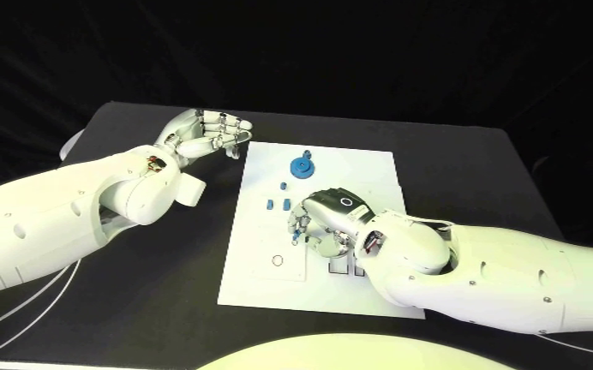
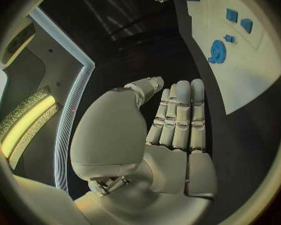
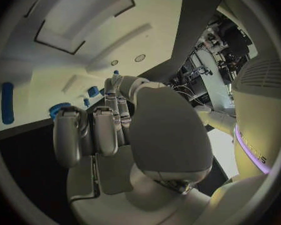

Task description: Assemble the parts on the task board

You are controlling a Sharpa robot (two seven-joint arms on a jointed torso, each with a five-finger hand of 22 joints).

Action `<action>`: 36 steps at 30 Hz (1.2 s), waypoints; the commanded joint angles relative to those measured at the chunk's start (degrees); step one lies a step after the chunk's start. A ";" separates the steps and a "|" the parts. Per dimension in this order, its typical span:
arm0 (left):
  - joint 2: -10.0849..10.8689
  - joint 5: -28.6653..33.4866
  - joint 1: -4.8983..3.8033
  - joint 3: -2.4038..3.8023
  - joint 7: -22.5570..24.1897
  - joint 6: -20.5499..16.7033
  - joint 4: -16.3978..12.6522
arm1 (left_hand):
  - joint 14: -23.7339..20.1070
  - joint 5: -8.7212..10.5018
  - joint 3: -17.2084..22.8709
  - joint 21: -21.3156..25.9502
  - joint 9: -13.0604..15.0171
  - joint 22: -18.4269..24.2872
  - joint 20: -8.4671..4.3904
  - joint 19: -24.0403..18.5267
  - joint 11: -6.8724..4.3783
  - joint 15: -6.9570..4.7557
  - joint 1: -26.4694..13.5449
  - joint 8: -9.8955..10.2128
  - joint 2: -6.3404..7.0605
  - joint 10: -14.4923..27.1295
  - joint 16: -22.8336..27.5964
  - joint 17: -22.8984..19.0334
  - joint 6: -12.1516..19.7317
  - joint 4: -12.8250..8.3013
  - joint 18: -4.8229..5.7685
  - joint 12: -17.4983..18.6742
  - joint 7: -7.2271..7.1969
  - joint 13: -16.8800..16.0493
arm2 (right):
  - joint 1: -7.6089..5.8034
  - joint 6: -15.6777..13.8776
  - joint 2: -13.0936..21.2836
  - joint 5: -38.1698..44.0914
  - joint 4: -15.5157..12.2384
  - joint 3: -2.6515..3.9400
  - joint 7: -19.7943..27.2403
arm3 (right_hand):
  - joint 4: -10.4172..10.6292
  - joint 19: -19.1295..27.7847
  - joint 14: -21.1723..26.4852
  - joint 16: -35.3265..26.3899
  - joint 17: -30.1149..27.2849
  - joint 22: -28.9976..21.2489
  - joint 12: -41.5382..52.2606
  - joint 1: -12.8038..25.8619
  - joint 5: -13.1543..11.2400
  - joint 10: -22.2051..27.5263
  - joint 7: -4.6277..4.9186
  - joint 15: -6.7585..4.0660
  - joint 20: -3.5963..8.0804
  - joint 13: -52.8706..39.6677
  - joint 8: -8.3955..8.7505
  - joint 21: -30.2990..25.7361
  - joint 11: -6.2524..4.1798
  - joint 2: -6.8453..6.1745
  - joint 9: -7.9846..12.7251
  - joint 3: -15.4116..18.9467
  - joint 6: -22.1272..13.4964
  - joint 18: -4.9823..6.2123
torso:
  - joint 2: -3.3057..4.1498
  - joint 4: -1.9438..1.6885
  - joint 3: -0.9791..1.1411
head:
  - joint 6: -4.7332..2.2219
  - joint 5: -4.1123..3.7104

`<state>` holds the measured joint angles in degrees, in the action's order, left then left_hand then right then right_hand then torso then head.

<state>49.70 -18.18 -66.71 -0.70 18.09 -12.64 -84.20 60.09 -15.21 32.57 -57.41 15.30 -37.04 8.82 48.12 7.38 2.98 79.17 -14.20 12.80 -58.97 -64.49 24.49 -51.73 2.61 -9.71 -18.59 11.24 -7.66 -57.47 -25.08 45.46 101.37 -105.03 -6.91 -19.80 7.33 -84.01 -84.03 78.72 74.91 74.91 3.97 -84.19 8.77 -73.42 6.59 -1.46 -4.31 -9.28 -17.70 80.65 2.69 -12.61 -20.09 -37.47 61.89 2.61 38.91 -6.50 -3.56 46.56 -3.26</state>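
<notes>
The white task board [image 1: 315, 289] lies in the middle of the black table. A blue gear [image 1: 302, 167] stands near its far edge, also visible as the gear [image 2: 217, 51] and the gear [image 3: 59, 108]. Small blue parts [image 1: 277, 203] sit a little nearer, seen too as blue parts [image 2: 238, 19]. My right hand [image 1: 332, 220] hovers over the board's middle, fingers curled, and pinches a small blue part [image 1: 296, 226] at its fingertips; a blue tip [image 3: 115, 72] shows there. My left hand [image 1: 204, 134] hovers beside the board's far left corner with fingers stretched out and nothing in it [image 2: 178, 120].
A long blue part [image 3: 7, 110] lies on the board. Outlined slots [image 1: 282, 261] mark the board's near right part. Bare black table [image 1: 161, 301] runs left of the board, with more on the right [image 1: 470, 173].
</notes>
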 commanded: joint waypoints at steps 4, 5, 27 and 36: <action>-0.13 0.45 0.04 0.03 0.39 0.71 -0.11 | -0.48 -0.21 -0.03 0.20 -0.05 0.05 -0.13 -0.19 0.00 0.08 0.28 -0.24 -0.50 0.58 0.26 -0.05 -0.17 -0.39 -0.84 -0.31 0.04 -0.06 | 0.50 1.75 -0.45 1.84 0.29 -0.06 -0.35 | -0.36 -3.50 -3.40 0.27 1.03 12.12 0.10 0.37 0.32 -0.32 -0.09 -0.25 0.28 -0.05 -0.12 0.25 0.08 0.08 -0.09 -0.13 0.37 -0.83 | 0.03 0.01 0.03 | 0.32 0.34; -0.13 0.45 0.04 0.03 0.36 0.74 -0.10 | -0.48 -0.21 -0.03 0.20 -0.05 0.05 -0.13 -0.19 0.00 0.08 0.28 -0.24 -0.50 0.58 0.26 -0.05 -0.17 -0.39 -0.84 -0.31 0.04 -0.06 | 0.58 1.87 -0.50 1.87 0.35 -0.08 -0.36 | -0.36 -3.50 -3.40 0.27 1.03 12.12 0.10 0.37 0.32 -0.32 -0.09 -0.25 0.28 -0.05 -0.12 0.25 0.08 0.08 -0.09 -0.13 0.37 -0.83 | 0.03 0.01 0.03 | 0.32 0.34; -0.01 0.45 0.05 0.01 0.08 1.03 0.01 | -0.50 -0.21 -0.10 0.24 -0.10 0.08 -0.11 -0.19 0.04 0.10 0.23 -0.25 -0.53 0.70 0.33 -0.09 -0.16 -0.40 -0.83 -0.33 0.06 -0.05 | 0.96 2.25 -0.78 2.68 1.02 -0.18 -1.50 | -0.57 -3.54 -3.41 0.32 1.07 12.18 0.04 0.52 0.40 -0.33 -0.05 -0.25 0.28 -0.01 -0.11 0.40 0.11 0.08 -0.17 -0.24 0.31 -0.86 | 0.02 -0.02 0.00 | 0.31 0.17; 0.01 0.45 0.05 0.01 -0.01 1.07 0.01 | -0.52 -0.22 -0.13 0.26 -0.13 0.10 -0.10 -0.20 0.05 0.12 0.21 -0.25 -0.55 0.77 0.36 -0.12 -0.15 -0.40 -0.83 -0.33 0.07 -0.04 | 1.08 2.90 -1.23 2.78 1.22 -0.24 -1.60 | -0.64 -3.55 -3.41 0.34 1.07 12.20 0.02 0.58 0.44 -0.34 -0.03 -0.25 0.27 0.00 -0.11 0.44 0.12 0.08 -0.20 -0.27 0.29 -0.87 | 0.02 -0.03 -0.03 | 0.28 0.21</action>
<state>49.77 -18.12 -66.69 -0.72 17.88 -12.49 -84.09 59.88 -15.21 32.41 -57.41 15.25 -36.99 8.81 48.12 7.37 3.19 79.17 -14.19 12.80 -58.56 -64.50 24.45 -51.72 2.45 -9.71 -18.59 11.24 -7.66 -56.49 -23.57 44.33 103.21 -103.82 -7.09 -21.09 7.02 -84.00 -84.03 78.72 74.93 74.93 3.75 -83.97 8.98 -73.49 6.52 -1.45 -4.31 -9.28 -17.73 80.89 2.80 -12.85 -20.18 -37.63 61.81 2.61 38.94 -6.53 -3.57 46.80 -3.09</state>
